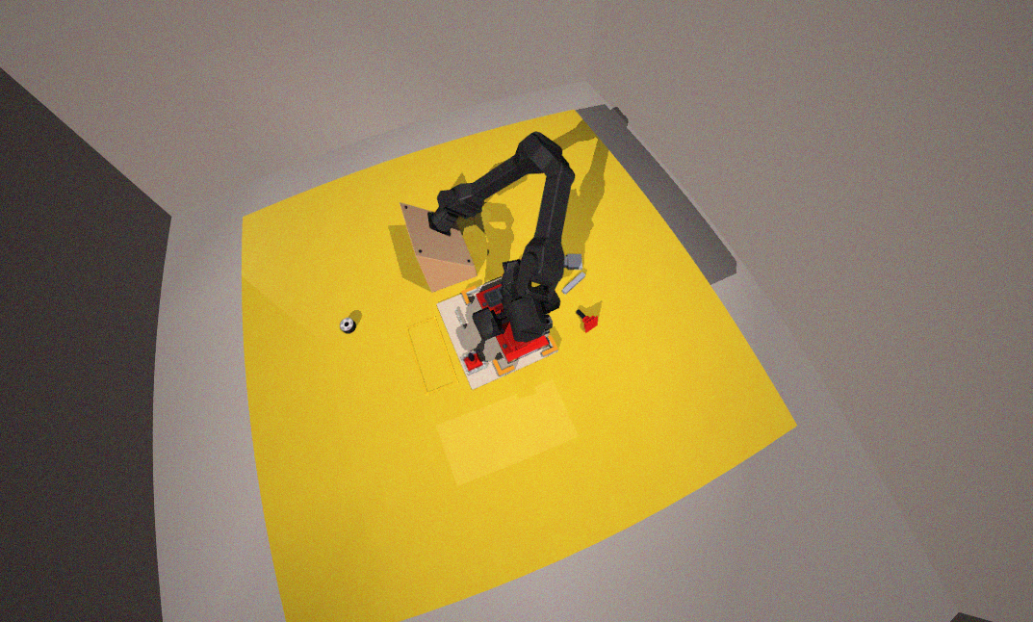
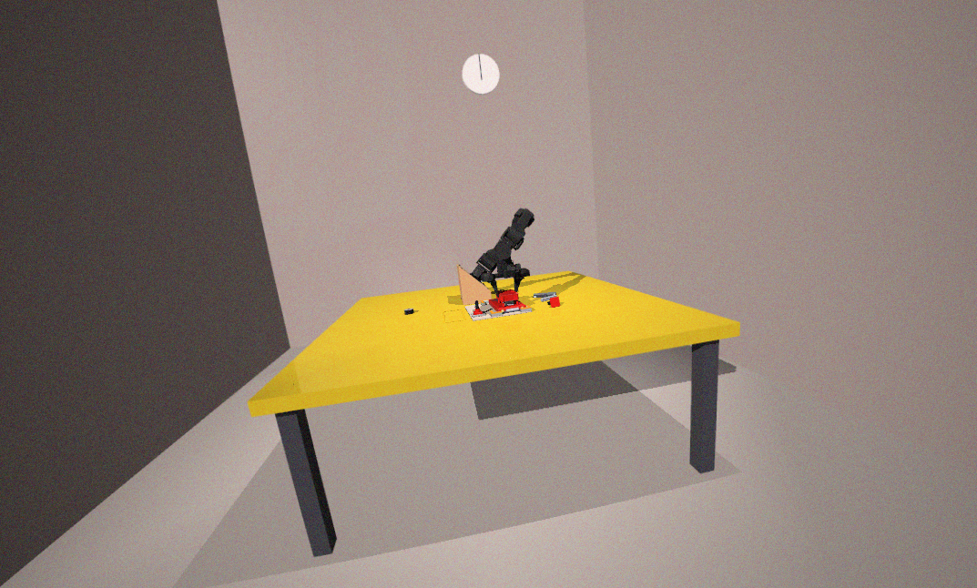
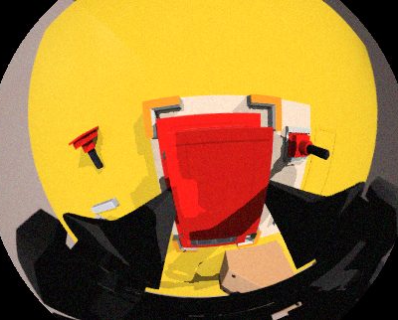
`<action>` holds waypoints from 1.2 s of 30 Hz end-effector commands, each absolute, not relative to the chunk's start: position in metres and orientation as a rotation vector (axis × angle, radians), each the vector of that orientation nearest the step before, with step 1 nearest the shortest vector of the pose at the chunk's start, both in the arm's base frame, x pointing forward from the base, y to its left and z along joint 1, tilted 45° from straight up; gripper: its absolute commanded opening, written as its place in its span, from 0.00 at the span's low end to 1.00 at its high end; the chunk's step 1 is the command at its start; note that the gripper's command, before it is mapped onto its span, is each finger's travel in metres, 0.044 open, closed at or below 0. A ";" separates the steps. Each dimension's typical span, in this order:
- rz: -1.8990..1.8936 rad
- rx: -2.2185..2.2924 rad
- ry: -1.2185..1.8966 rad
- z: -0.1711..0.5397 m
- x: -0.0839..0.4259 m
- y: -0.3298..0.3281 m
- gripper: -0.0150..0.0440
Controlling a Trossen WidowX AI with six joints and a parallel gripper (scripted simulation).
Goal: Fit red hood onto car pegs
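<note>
Right now my gripper (image 3: 219, 188) is clenched on the hood (image 3: 218, 175), one finger on each long side of the red shell, its flat roof facing my wrist camera. The hood hangs between my jaws directly over the jig (image 3: 298, 112), whose pale plate and orange corner brackets peek out past the far edge of the shell. The chassis and its pegs are hidden under the hood, so I cannot tell whether the holes have met the pegs or whether the shell sits flat.

Just beyond my right finger, on the jig plate, stands a small red part with a black stub (image 3: 303, 146). Off past my left finger, well apart on the yellow table (image 3: 198, 27), lie a red clamp-like piece (image 3: 87, 143) and a small grey bar (image 3: 105, 207). Behind my jaws, toward my base, a tan board (image 3: 258, 267) shows.

No writing, label or brand can be read on any of these.
</note>
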State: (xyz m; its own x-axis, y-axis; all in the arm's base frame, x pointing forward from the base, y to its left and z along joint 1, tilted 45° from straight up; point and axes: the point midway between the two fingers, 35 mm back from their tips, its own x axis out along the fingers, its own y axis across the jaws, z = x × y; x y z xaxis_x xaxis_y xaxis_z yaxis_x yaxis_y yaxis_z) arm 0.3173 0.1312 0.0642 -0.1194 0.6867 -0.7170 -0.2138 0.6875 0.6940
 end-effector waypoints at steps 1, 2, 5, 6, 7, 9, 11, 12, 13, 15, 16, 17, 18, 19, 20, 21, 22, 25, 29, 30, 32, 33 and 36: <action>0.805 0.415 1.504 0.065 0.318 0.132 0.25; 0.805 0.415 1.504 0.065 0.318 0.132 0.25; 0.805 0.415 1.504 0.065 0.318 0.132 0.25; 0.805 0.415 1.504 0.065 0.318 0.132 0.25; 0.805 0.415 1.504 0.065 0.318 0.132 0.25; 0.805 0.415 1.504 0.065 0.318 0.132 0.25; 0.805 0.415 1.504 0.065 0.318 0.132 0.25; 0.805 0.415 1.504 0.065 0.318 0.132 0.25; 0.805 0.415 1.504 0.065 0.318 0.132 0.25; 0.805 0.415 1.504 0.065 0.318 0.132 0.25; 0.805 0.415 1.504 0.066 0.318 0.133 0.25; 0.805 0.415 1.504 0.066 0.318 0.133 0.25; 0.805 0.415 1.504 0.066 0.318 0.133 0.25; 0.805 0.415 1.504 0.066 0.318 0.133 0.25; 0.805 0.415 1.504 0.066 0.318 0.133 0.25; 0.805 0.415 1.504 0.065 0.318 0.133 0.25; 0.805 0.415 1.504 0.065 0.318 0.134 0.25; 0.805 0.415 1.504 0.064 0.317 0.134 0.25; 0.805 0.415 1.504 0.063 0.317 0.135 0.25; 0.805 0.415 1.504 0.063 0.317 0.136 0.25; 0.805 0.415 1.504 0.062 0.317 0.136 0.25; 0.805 0.415 1.504 0.062 0.317 0.137 0.25; 0.805 0.415 1.504 0.061 0.317 0.137 0.25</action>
